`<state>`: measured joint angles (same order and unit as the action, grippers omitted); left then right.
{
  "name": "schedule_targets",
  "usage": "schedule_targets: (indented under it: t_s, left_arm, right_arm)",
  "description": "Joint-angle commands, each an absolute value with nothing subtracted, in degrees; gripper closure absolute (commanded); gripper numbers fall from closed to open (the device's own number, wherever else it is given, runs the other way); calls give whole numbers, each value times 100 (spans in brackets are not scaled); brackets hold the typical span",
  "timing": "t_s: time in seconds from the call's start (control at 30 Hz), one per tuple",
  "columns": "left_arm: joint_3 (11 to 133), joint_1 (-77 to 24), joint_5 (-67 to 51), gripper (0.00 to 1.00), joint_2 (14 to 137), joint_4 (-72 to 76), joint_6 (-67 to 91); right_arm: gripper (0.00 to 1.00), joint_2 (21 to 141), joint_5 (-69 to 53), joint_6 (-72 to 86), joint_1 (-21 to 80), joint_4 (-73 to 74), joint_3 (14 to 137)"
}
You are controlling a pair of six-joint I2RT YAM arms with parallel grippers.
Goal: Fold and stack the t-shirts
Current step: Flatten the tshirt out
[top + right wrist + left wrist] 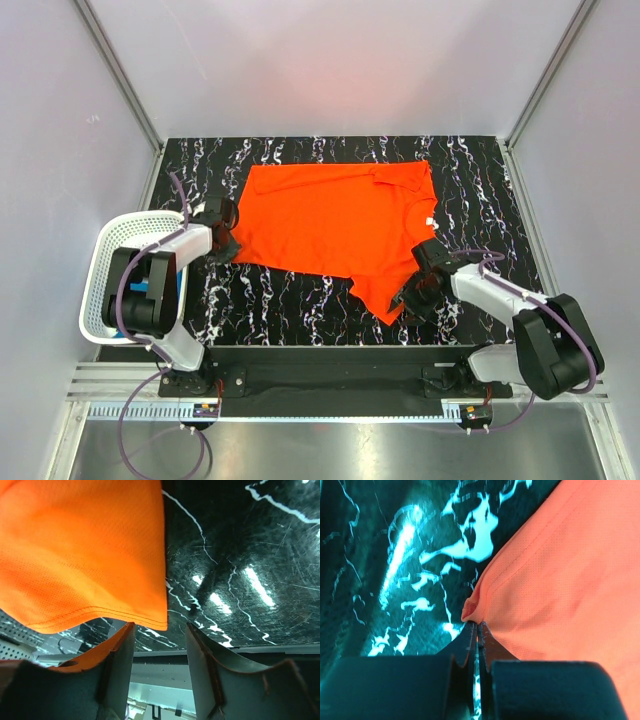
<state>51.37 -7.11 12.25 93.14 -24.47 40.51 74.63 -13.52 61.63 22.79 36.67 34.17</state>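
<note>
An orange-red t-shirt [335, 225] lies spread on the black marbled table [280, 300], one sleeve folded over at its far right. My left gripper [232, 240] sits at the shirt's left edge. In the left wrist view it [476, 625] is shut on a pinched corner of the orange cloth [560, 570]. My right gripper [405, 300] is at the shirt's near right corner. In the right wrist view its jaws [160, 627] stand apart, with the hem corner [150, 615] just beyond the fingertips and nothing between them. No teal t-shirt shows for certain.
A white mesh basket [105, 270] stands at the table's left edge beside the left arm, with a blue patch [137, 291] showing inside it. White walls enclose the table. The arms' mounting rail [330, 365] runs along the near edge.
</note>
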Motion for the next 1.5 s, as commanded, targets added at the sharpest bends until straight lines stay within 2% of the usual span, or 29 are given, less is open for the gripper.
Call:
schedule_targets:
  t_s: [0.0, 0.47, 0.6, 0.8, 0.87, 0.9, 1.1, 1.27, 1.47]
  left_arm:
    - [4913, -782, 1011, 100, 9150, -2566, 4087]
    - [4808, -791, 923, 100, 8938, -2549, 4061]
    - [4843, -791, 879, 100, 8886, -2549, 4061]
    - [4825, -800, 888, 100, 8824, -2558, 3982]
    - [4816, -809, 879, 100, 8728, -2575, 3938]
    - [4816, -800, 879, 100, 8684, -2584, 3885]
    - [5027, -800, 914, 100, 8377, -2786, 3692]
    - [5404, -817, 949, 100, 8034, -3049, 3595]
    - [6843, -1063, 1064, 100, 7726, -3374, 3340]
  right_arm:
    - [49, 7497, -932, 6556, 2478, 3638, 3551]
    - [52, 8024, -536, 6750, 2584, 3665, 3691]
    - [59, 8165, -466, 6864, 2584, 3665, 3683]
    - [82, 8376, -360, 6891, 2575, 3604, 3753]
    - [97, 8306, -273, 6838, 2575, 3612, 3814]
    - [100, 8193, -212, 6794, 2584, 3699, 3849]
    - [100, 7587, 368, 6285, 2488, 4235, 4498]
    - [100, 6734, 1300, 5390, 2102, 4614, 5623]
    - [100, 6758, 1705, 4046, 1398, 4597, 7556]
